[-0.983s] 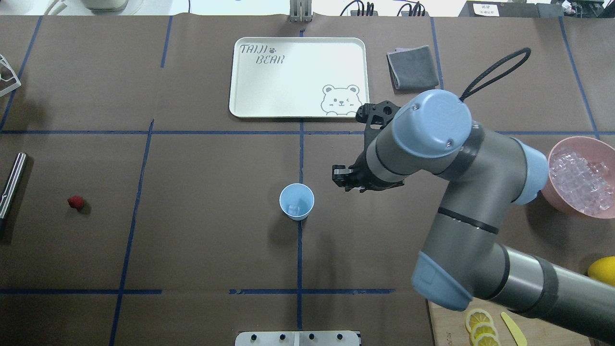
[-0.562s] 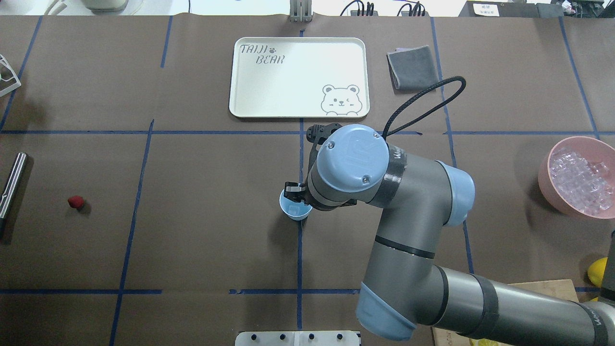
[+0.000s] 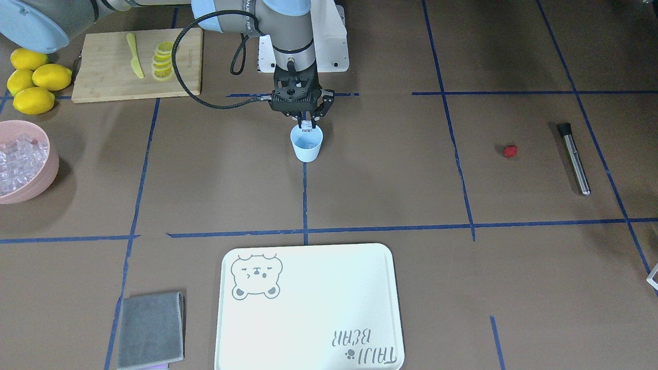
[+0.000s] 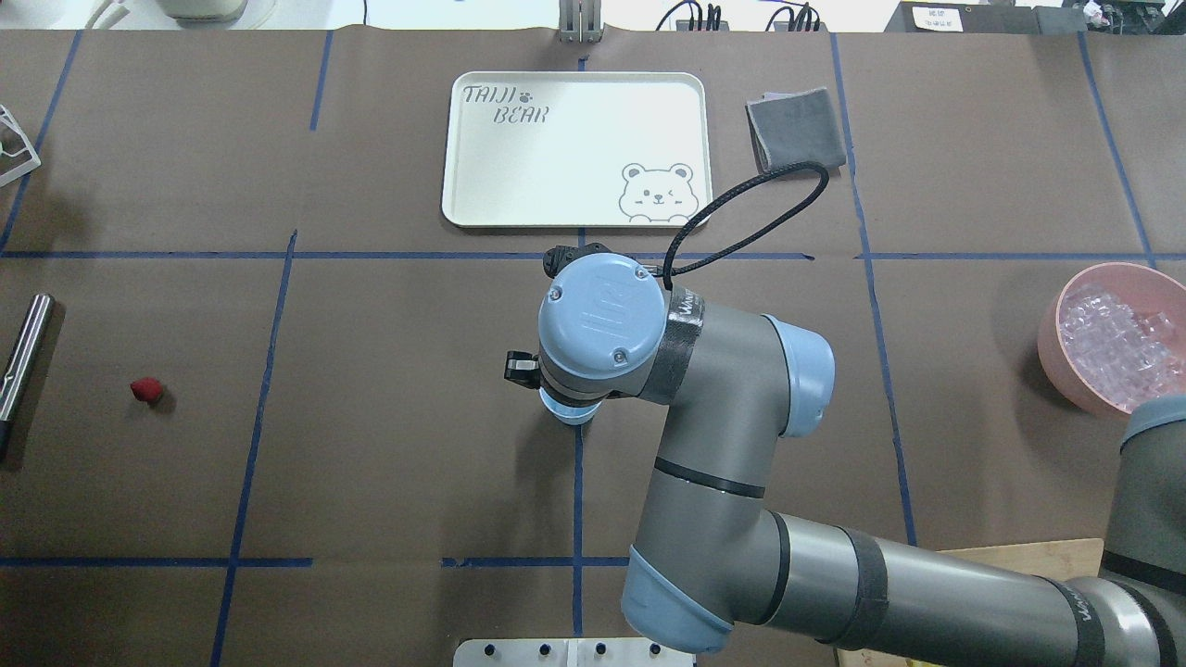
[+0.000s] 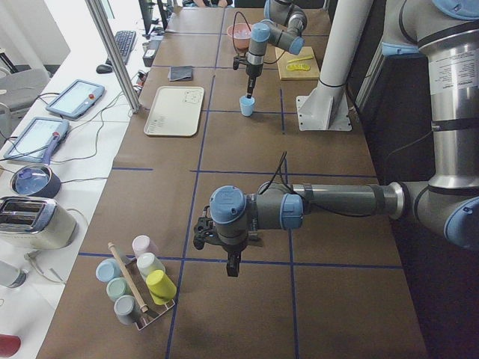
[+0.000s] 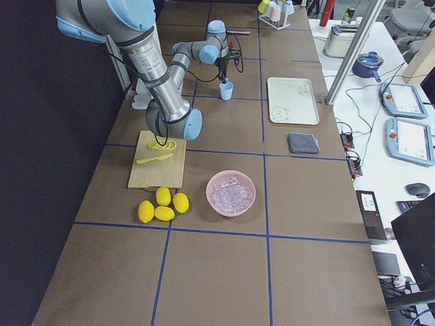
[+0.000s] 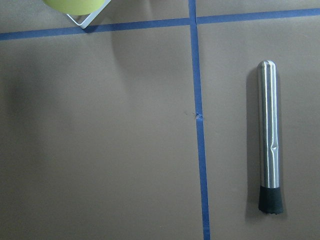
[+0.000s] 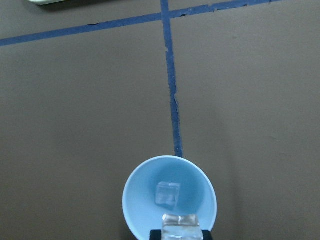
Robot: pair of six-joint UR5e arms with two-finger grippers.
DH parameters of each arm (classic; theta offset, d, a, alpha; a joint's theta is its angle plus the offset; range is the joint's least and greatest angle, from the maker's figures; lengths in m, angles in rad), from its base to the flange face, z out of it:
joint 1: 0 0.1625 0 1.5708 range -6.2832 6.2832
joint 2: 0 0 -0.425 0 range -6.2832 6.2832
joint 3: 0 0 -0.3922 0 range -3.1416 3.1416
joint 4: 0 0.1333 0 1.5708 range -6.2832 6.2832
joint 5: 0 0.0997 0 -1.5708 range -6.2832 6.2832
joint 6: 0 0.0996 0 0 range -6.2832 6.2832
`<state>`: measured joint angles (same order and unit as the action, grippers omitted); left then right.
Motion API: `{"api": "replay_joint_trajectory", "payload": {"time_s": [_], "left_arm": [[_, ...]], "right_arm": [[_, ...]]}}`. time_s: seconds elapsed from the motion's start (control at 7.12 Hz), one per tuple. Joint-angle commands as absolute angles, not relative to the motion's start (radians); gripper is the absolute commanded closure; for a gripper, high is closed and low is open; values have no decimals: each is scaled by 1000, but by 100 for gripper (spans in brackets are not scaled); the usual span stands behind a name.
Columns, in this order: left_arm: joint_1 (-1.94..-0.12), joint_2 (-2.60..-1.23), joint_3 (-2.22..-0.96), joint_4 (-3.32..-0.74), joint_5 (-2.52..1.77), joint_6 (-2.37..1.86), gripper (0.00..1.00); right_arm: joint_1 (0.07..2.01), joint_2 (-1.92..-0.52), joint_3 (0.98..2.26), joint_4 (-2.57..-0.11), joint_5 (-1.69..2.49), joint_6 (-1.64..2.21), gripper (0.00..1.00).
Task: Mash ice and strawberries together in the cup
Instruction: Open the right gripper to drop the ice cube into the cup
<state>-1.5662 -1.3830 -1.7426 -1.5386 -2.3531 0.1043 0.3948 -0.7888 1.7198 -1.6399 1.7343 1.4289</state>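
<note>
gripping one clear cube (image 8: 181,226) between their tips, the right jaws hang straight above the cup (image 3: 307,145), just over its rim. right arm (image 4: 732,463) reaches in from the robot's right and hides most of the cup in the overhead view. cup stands upright on the bench (image 3: 385,180), on a blue tape line (image 3: 304,195), between the tray (image 3: 308,318) and the robot's base. second cube (image 8: 167,193) lies on the cup's floor.

strawberry (image 3: 510,150) lies on the bench well apart from the cup, on the robot's left side, near a steel rod (image 3: 574,158) with a black end.

pink bowl (image 3: 49,172) of ice (image 3: 15,156) sits on the robot's right side, well apart from the cup. four lemons (image 3: 33,77) and a board (image 3: 97,77) carrying lemon slices (image 3: 163,60) and a yellow knife (image 3: 133,60) lie beyond the bowl, toward the robot. grey cloth (image 3: 150,329) lies folded beside the tray.

left arm (image 5: 329,200) stretches low over the bench, far from the cup, near a wire rack (image 5: 138,292). left jaws point down and show only in the side view, so whether they are parted or closed cannot be told. left wrist view looks down on the rod, lying flat beside a tape line.
</note>
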Motion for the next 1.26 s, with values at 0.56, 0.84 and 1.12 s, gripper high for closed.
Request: {"api": "replay_joint_trajectory", "payload": {"time_s": [0.56,0.84,1.12], "left_arm": [[-1565,-1382,-1735,-1540,-2353,106,0],[-1563,-1382,-1735,-1540,-2353,106,0],[-1562,-1382,-1735,-1539,-2355,106,0]], "right_arm": [[390,-787,1689,-1637,1721,1404,1],[435,-820,1704,-1638,1758,1314,1],[587,-990,1846,-1640,1953,1142,1]]}}
